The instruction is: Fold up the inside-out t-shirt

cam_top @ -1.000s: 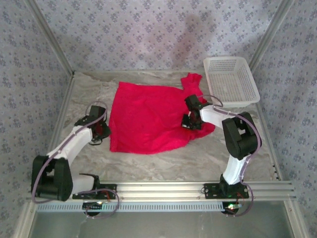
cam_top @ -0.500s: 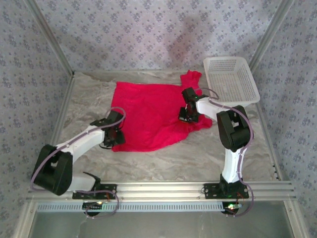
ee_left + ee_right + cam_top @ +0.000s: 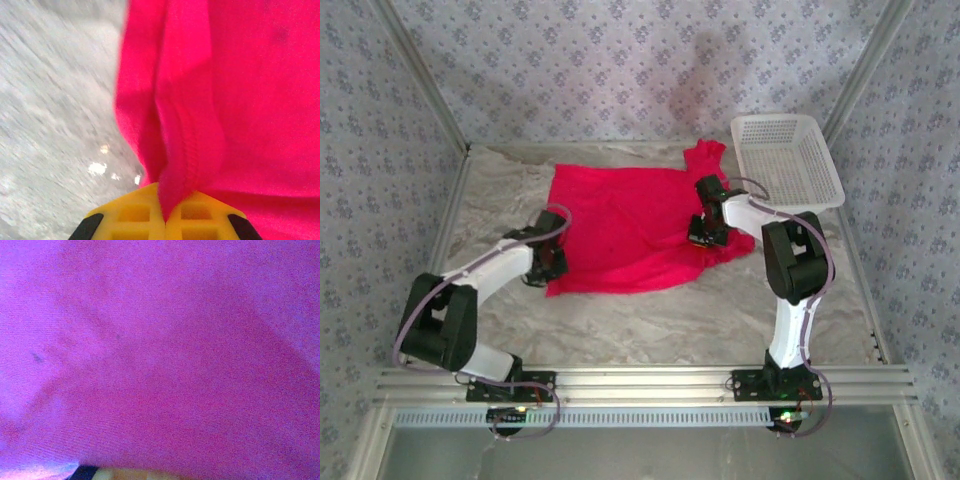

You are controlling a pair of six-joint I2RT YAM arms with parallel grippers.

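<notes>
Across the table middle lies the inside-out t-shirt, spread near the white basket; the left gripper is clamped on its near-left hem; the right gripper, closed, sits on its right side.

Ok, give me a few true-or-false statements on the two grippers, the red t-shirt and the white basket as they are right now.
1. The left gripper is shut on a fold at the edge of the t-shirt. True.
2. The t-shirt lies in the basket. False: it is spread out on the table, with the basket beside its far right part.
3. The right gripper is down on the right side of the t-shirt. True.
4. The basket stands at the near left corner of the table. False: it stands at the far right corner.
</notes>
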